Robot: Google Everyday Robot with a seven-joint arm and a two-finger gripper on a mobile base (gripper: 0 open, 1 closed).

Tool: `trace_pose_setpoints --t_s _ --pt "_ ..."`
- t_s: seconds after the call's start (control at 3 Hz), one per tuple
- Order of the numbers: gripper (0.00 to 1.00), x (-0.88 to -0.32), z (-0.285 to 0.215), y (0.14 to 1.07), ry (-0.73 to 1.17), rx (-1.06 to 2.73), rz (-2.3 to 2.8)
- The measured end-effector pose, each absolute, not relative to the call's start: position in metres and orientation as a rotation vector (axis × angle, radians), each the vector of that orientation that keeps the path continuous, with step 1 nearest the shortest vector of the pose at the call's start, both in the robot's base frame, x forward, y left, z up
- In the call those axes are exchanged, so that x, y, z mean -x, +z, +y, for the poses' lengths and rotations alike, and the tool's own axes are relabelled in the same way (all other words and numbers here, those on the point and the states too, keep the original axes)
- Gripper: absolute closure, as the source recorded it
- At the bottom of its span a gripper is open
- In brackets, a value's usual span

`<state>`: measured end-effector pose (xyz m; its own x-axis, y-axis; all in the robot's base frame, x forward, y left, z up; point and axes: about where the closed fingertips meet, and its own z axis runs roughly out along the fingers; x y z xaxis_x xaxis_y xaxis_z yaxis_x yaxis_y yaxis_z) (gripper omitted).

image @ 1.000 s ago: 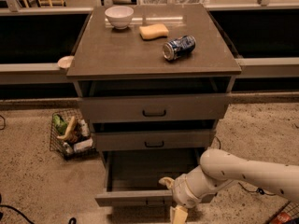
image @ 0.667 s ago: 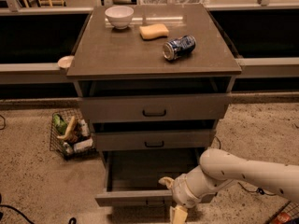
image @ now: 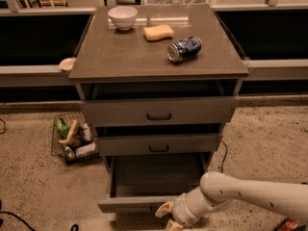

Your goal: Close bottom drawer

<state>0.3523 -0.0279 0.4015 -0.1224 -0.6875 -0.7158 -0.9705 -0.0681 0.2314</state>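
The bottom drawer (image: pixel 139 202) is the lowest of three grey-brown drawers and stands pulled far out, its empty box open to view. Its slim front panel runs along the lower edge of the view. My gripper (image: pixel 168 217) is at the end of the white arm (image: pixel 245 194), right at the centre of that front panel, where the handle is hidden behind it. The top drawer (image: pixel 159 111) and middle drawer (image: pixel 159 144) are each slightly open.
The cabinet top (image: pixel 120 57) carries a white bowl (image: pixel 122 17), a yellow sponge (image: pixel 158 32) and a blue can (image: pixel 183 49) on its side. A wire basket (image: pixel 72 138) with items stands on the floor to the left. A cable (image: pixel 224 158) lies at the right.
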Motion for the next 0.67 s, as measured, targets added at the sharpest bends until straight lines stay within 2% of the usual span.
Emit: trace_pose_setpoints --t_s 0.33,0.67 --pt "0.64 -0.347 -0.018 0.343 1.08 1.74 1.811" --pt "0.88 -0.333 -0.009 0.325 1.141 1.713 1.815"
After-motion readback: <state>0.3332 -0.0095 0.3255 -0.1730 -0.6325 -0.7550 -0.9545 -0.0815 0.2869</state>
